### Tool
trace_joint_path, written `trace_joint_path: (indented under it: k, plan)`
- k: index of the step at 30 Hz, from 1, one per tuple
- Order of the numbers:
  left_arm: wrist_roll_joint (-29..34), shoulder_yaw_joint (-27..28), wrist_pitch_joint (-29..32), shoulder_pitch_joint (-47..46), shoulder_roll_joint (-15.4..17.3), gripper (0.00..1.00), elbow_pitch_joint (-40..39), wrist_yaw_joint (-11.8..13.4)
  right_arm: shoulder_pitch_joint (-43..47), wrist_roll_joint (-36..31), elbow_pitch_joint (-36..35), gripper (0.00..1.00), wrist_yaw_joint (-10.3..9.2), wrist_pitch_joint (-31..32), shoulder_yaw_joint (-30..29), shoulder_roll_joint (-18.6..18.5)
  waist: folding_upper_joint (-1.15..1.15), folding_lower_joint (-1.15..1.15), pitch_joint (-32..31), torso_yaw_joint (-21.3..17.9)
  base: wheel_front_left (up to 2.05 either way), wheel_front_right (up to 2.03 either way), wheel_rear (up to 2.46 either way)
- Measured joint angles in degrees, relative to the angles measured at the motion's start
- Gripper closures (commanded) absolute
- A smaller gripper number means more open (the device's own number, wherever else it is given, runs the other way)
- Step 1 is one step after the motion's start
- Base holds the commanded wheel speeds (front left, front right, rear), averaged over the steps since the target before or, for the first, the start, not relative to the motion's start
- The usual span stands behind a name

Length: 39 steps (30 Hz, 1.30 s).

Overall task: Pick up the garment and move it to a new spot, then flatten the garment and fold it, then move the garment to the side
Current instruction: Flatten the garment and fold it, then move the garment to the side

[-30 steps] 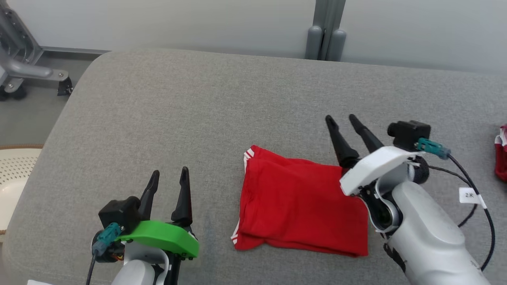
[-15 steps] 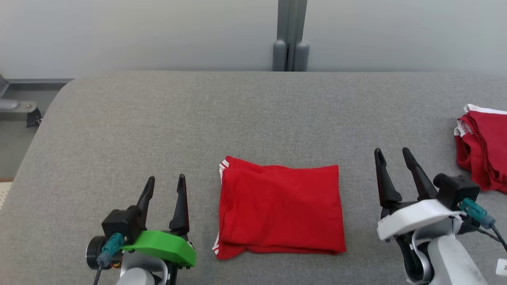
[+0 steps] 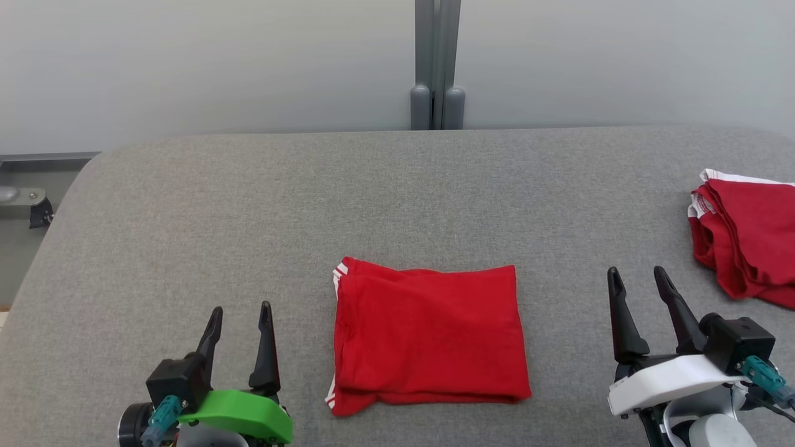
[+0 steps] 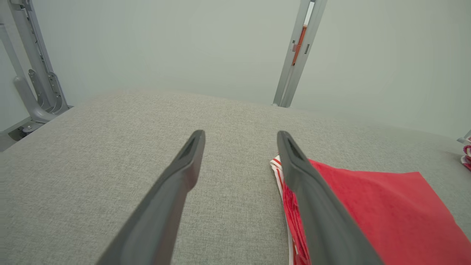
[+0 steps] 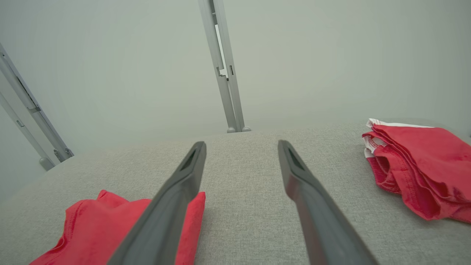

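Beside folded garment point(image 3: 428, 335), left tool point(image 3: 241, 307), right tool point(image 3: 636, 269), both open, empty

Bare surface point(image 3: 248, 205) around garment point(image 3: 428, 335) (red pile point(image 3: 745, 242) rightward)

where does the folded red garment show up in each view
head view: folded garment, low centre.
left wrist view: lower right.
right wrist view: lower left corner.
shared landmark: grey post at the back wall, upper middle in all three.
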Motion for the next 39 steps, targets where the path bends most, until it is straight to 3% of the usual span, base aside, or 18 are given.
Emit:
trace_joint_path:
  k: [21, 27, 35, 39]
  plan:
    - [1.69, 1.0, -0.07, 0.07, -0.7, 0.0, 1.36, -0.56, 0.07, 0.22, 1.83, 0.0, 0.0, 1.31, -0.37, 0.04, 0.0, 0.0, 0.3, 0.81, 0.0, 0.0, 0.0]
    - [2.09, 0.93, -0.07, -0.04, -0.77, 0.0, 1.38, -0.53, -1.94, 1.04, 2.7, 0.0, 0.0, 7.68, -1.04, 0.08, 0.0, 0.0, 0.89, 1.49, 0.0, 0.0, 0.0]
    - [2.33, 0.56, -0.07, -1.3, -1.57, 0.0, 1.3, -0.54, -6.04, 3.22, 6.46, 0.0, 0.0, 22.12, 1.85, 0.09, 0.0, 0.0, 3.58, 3.48, 0.0, 0.0, 0.0]
    - [2.45, 0.64, -0.08, -2.35, -1.97, 0.0, 1.35, -0.6, -8.21, 3.88, 8.76, 0.0, 0.0, 24.97, 2.85, -0.45, 0.0, 0.0, 5.53, 4.99, 0.0, 0.0, 0.0]
